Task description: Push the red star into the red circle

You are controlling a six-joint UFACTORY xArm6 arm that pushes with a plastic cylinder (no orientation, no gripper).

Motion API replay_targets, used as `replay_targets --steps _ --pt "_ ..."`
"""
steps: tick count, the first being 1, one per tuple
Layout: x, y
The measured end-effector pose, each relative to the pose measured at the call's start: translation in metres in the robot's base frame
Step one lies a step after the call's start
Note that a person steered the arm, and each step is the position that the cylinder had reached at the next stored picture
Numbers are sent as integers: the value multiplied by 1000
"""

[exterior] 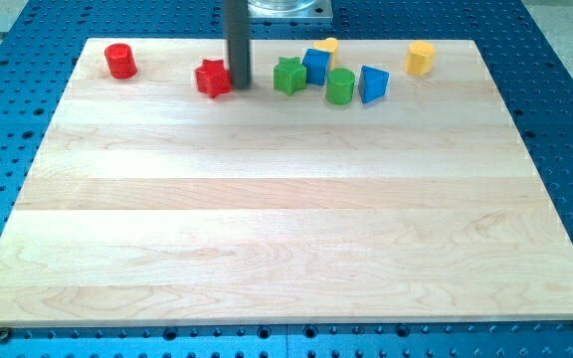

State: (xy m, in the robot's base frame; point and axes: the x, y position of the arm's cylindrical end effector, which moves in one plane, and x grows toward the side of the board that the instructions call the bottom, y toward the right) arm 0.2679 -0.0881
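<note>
The red star [212, 78] lies near the top of the wooden board, left of centre. The red circle [120, 61], a short red cylinder, stands near the board's top left corner, well apart from the star to its right. My tip [239, 86] is at the end of the dark rod that comes down from the view's top. It rests right against the star's right side, touching or nearly touching it.
To the right of my tip lie a green star [288, 76], a blue cube [316, 65], a yellow block [329, 45] partly hidden behind it, a green cylinder [340, 87], a blue triangular block [372, 85] and a yellow hexagonal block [421, 58]. The board [286, 219] sits on a blue perforated table.
</note>
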Motion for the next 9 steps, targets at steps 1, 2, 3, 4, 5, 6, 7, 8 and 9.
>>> replay_targets --steps 1,2,3,4,5,6,7,8,9 --pt "-9 -46" --pt "28 -7" --pt "29 -34" --pt "57 -52" --pt "65 -63" --pt "28 -67" --pt "10 -70" --pt "-3 -95" --pt "-22 -42"
